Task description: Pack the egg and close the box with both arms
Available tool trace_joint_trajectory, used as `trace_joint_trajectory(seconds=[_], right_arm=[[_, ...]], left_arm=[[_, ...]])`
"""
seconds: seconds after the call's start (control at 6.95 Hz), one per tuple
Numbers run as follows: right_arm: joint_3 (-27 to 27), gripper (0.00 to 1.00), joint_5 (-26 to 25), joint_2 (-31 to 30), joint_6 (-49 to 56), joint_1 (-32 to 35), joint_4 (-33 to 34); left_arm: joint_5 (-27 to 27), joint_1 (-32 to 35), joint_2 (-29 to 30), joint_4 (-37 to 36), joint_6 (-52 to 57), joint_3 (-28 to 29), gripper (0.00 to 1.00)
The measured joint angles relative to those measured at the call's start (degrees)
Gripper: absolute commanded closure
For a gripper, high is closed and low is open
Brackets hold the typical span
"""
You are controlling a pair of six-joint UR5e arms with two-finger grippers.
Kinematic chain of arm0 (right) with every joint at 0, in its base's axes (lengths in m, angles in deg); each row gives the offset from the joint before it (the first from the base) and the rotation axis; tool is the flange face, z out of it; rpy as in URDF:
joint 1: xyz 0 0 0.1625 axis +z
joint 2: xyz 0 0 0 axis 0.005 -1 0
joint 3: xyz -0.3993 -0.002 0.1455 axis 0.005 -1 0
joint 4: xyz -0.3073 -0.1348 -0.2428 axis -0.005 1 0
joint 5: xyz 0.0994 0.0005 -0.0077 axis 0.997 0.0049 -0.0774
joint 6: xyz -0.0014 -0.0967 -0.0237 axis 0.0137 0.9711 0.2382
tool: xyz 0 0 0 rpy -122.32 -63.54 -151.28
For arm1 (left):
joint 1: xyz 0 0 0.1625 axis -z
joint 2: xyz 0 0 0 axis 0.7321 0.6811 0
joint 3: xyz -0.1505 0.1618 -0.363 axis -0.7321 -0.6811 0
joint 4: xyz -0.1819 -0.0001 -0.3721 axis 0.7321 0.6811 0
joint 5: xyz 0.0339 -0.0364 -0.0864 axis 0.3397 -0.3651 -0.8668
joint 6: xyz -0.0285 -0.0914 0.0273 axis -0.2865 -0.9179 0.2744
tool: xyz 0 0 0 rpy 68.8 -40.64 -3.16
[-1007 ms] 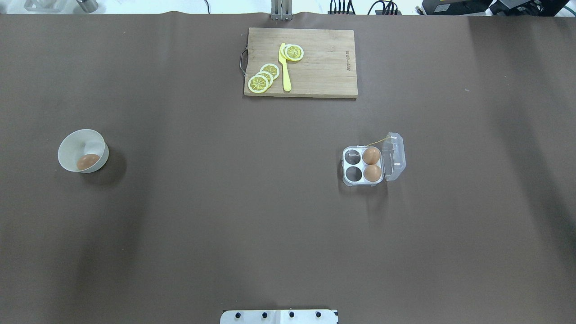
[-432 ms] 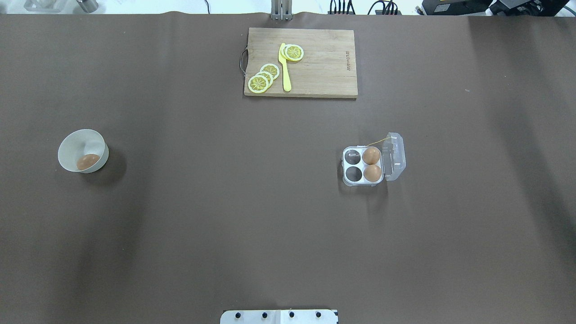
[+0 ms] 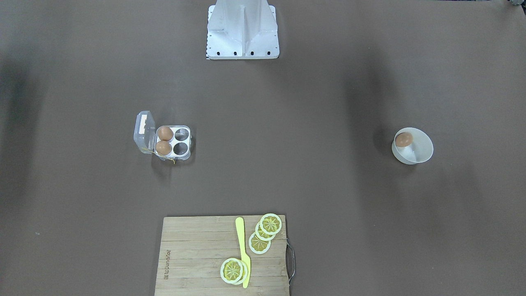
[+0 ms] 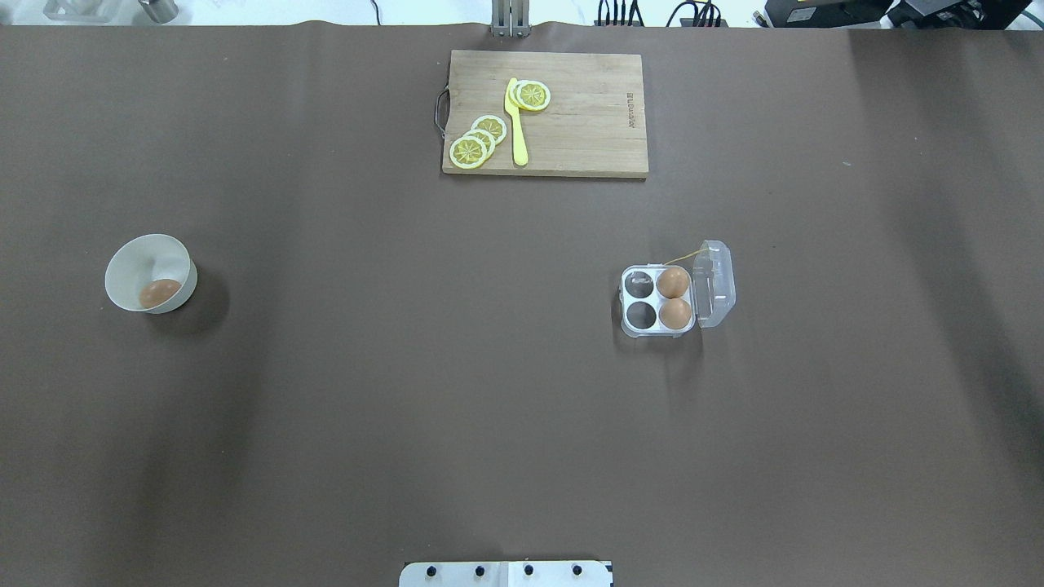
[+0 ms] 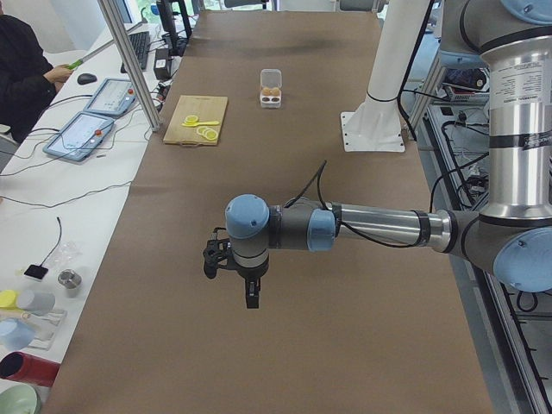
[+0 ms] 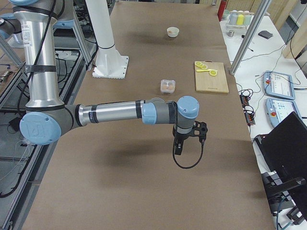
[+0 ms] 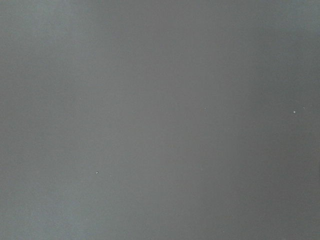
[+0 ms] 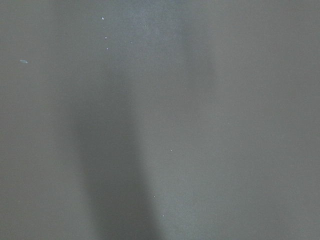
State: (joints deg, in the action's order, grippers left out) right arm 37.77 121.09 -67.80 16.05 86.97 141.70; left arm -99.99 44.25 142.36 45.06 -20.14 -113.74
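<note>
One brown egg [image 4: 160,293] lies in a white bowl [image 4: 130,253] at the table's left; it also shows in the front-facing view [image 3: 403,139]. The clear box [image 4: 657,298] stands right of centre, its lid [image 4: 715,284] open to the right. Two eggs [image 4: 674,283] [image 4: 675,314] fill its right cells; the two left cells are empty. My left gripper [image 5: 231,267] and my right gripper [image 6: 187,139] show only in the side views, above bare table far from egg and box; I cannot tell whether they are open or shut. Both wrist views show only brown table cover.
A wooden cutting board [image 4: 579,122] with lemon slices [image 4: 478,140] and a yellow knife [image 4: 516,122] lies at the far middle edge. The robot's white base [image 3: 242,33] stands at the near edge. An operator and tablets [image 5: 86,129] are beside the table.
</note>
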Motion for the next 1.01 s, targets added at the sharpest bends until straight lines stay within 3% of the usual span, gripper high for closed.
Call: trace_joint_trajectory(seconds=[1.01], right_arm=[[-0.1, 0.00, 0.6, 0.0, 0.0, 0.0, 0.1]], left_arm=[[0.0, -0.1, 0.3, -0.1, 0.0, -0.2, 0.02]])
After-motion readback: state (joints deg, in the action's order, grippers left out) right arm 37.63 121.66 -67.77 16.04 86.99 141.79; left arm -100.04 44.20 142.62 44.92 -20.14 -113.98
